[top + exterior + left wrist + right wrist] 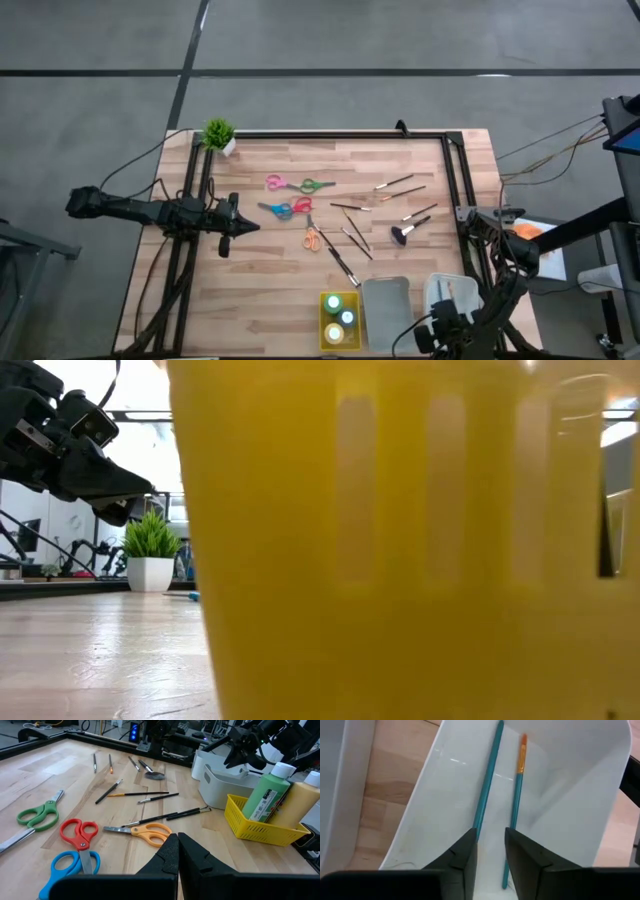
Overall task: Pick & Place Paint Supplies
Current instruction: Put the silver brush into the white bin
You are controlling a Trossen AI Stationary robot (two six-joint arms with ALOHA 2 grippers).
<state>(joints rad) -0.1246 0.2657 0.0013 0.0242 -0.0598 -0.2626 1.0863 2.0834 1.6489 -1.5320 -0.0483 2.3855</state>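
Note:
My right gripper (491,836) hangs open over the white tray (445,785), pointing steeply down. Two teal-handled brushes (487,780) (517,795) lie lengthwise on the tray's floor beneath its fingers. Paint bottles (340,318) stand upright in the yellow tray (322,335). On the wooden table lie five pairs of scissors: pink, green (300,184), blue, red (285,208) and orange (313,238). Several thin brushes (350,232) and a stubby dark brush (405,232) lie beside them. My left gripper (177,852) waits shut above the table's left side, holding nothing.
A grey tray (385,300) stands between the yellow and white trays at the near edge. A small potted plant (219,135) sits at the far left corner. A black frame (330,134) rims the table. The yellow tray's wall (400,560) fills the low view.

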